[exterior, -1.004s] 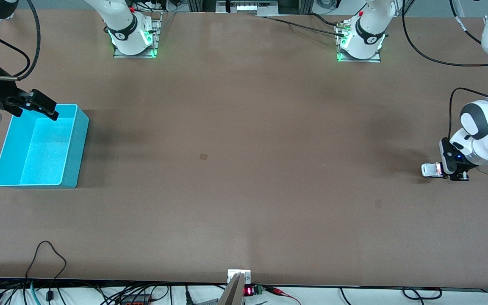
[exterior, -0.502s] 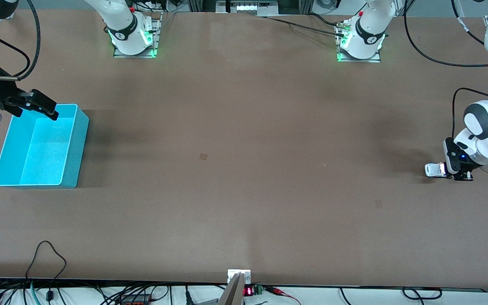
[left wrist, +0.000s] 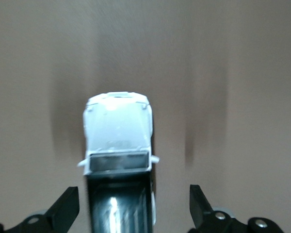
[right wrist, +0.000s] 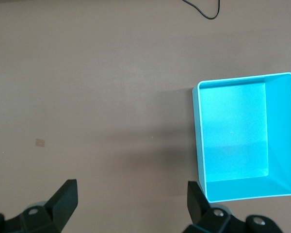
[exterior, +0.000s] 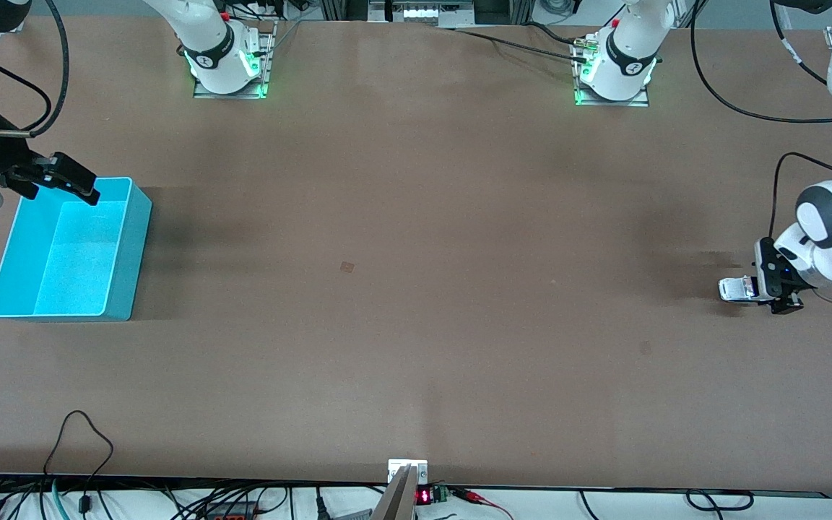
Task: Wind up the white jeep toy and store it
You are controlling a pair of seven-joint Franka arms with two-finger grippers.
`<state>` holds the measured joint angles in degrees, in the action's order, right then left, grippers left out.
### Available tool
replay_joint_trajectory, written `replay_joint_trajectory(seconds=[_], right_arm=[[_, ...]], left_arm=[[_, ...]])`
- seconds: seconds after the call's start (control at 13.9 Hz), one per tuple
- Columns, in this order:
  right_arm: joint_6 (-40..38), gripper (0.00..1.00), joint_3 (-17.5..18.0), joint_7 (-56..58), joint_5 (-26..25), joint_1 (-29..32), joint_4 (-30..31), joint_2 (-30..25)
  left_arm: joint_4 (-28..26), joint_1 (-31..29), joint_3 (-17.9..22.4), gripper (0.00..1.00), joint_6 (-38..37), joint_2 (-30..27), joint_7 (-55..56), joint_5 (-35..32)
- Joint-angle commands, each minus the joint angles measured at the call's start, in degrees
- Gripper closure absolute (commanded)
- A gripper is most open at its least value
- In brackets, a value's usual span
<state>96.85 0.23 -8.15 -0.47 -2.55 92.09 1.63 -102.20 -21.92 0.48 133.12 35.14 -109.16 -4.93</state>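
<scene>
Left hand (exterior: 768, 292): low over the white jeep toy (exterior: 737, 289), fingers (left wrist: 65, 209) spread wide to either side of it, not touching.
White jeep toy: on the desk (exterior: 416, 289), at the left arm's end, well apart from the turquoise bin (exterior: 109, 289).
Right hand (exterior: 69, 180): waits above the bin's rim, fingers spread.

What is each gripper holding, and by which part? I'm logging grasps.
Nothing. The left gripper is open astride the white jeep toy, not touching it. The right gripper waits open over the turquoise bin.
</scene>
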Motion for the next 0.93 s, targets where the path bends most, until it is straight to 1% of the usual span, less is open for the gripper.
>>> replay_joint_trajectory(seconds=[0.0,0.14,0.43,0.5,0.57,0.72,0.86], right_arm=[[-1.23,0.00,0.48,0.94,0.65,0.71,-0.69,-0.40],[-1.23,0.00,0.48,0.94,0.65,0.71,-0.69,-0.48],[-1.31,0.00,0.48,0.94,0.65,0.71,-0.69,-0.57],[-1.31,0.00,0.48,0.94,0.65,0.71,-0.69,-0.57],[-1.31,0.00,0.48,0.94,0.65,0.71,-0.60,-0.57],[-1.31,0.00,0.48,0.94,0.65,0.71,-0.60,-0.57],[-1.31,0.00,0.48,0.94,0.65,0.71,-0.60,-0.49]], left_arm=[[4.28,1.26,-0.22,0.00,-9.95,-2.00,4.89,-0.78],[4.64,2.76,-0.22,0.00,-14.71,-4.72,10.52,-0.87],[5.07,6.00,-0.66,0.00,-24.11,-9.29,27.46,-0.87],[6.12,6.62,-0.74,0.00,-27.18,-10.09,31.59,-0.87],[7.70,7.07,-1.96,0.00,-30.43,-10.36,36.42,-0.87],[12.35,8.29,-3.90,0.00,-37.72,-10.36,45.22,-0.96],[15.78,11.01,-4.35,0.00,-43.79,-10.36,53.92,-0.87]])
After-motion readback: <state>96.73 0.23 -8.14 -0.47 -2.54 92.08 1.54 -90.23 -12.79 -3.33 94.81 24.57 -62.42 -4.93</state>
